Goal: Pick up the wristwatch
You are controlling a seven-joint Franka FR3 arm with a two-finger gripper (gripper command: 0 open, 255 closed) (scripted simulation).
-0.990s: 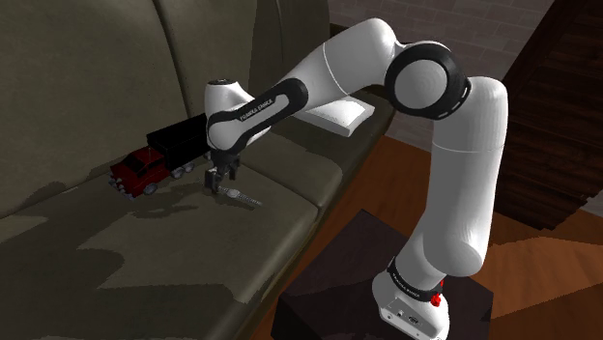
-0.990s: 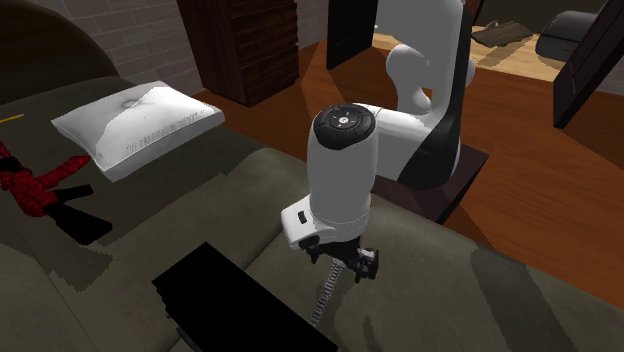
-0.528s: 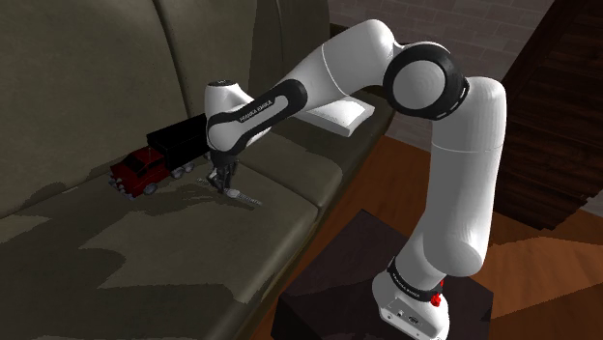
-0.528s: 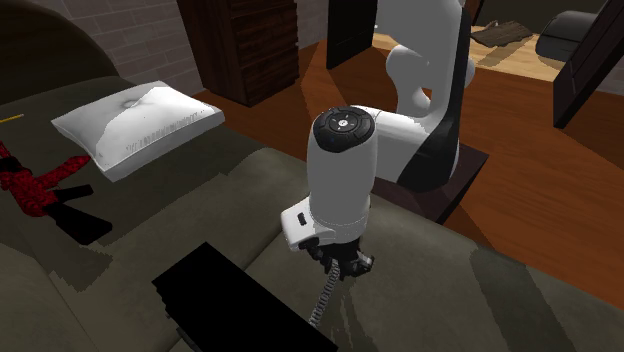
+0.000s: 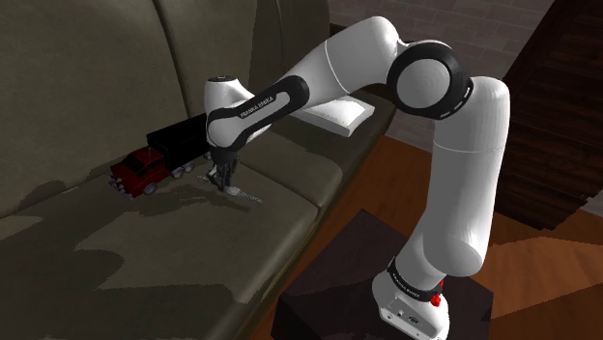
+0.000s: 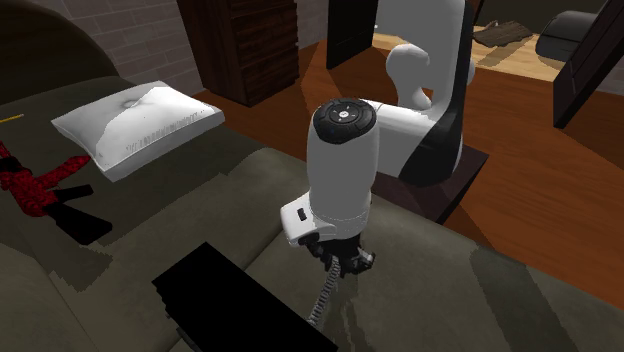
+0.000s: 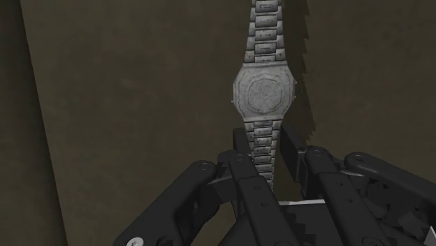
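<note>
The grey link-strap wristwatch [image 7: 263,92], face up, stretches straight along the olive sofa cushion [image 7: 140,105], one end clasped by the gripper [image 7: 266,150].

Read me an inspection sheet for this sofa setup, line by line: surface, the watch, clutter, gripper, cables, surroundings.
Surface: dark olive sofa seat; everything rests on it.
Job's things: grey link-band wristwatch, band stretched straight, face toward the wrist camera.
Clutter: toy truck with red cab and black trailer, between the watch and the backrest; white pillow farther along the seat.
Grippers: black gripper down at the seat, fingers shut on the band right next to the face.
Cables: nothing seen.
Surroundings: wooden floor, brick wall, dark wooden cabinet.
</note>
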